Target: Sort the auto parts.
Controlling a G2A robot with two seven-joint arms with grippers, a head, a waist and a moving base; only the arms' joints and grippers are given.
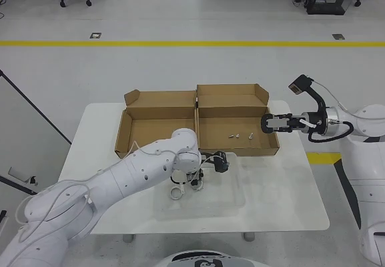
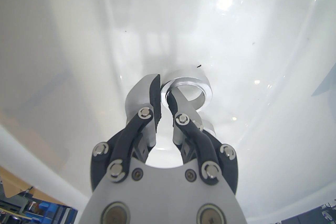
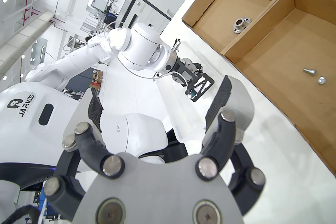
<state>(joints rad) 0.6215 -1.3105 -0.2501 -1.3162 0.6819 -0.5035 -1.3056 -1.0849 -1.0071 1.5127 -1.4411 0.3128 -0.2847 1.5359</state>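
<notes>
On the white table (image 1: pixel 292 193), the metal ring (image 2: pixel 195 83) sits inside a clear tray (image 1: pixel 240 197), its wall pinched between the left gripper's (image 2: pixel 164 93) jaws (one pad inside, one outside), while the right gripper (image 1: pixel 264 124) hangs with jaws wide apart at the right cardboard box's (image 1: pixel 239 153) edge.

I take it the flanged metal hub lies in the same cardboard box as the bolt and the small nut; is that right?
Not quite: the flanged hub lies in the neighbouring cardboard box, walled off from the second box, which holds the bolt and the small nut. The right wrist view shows this.
</notes>
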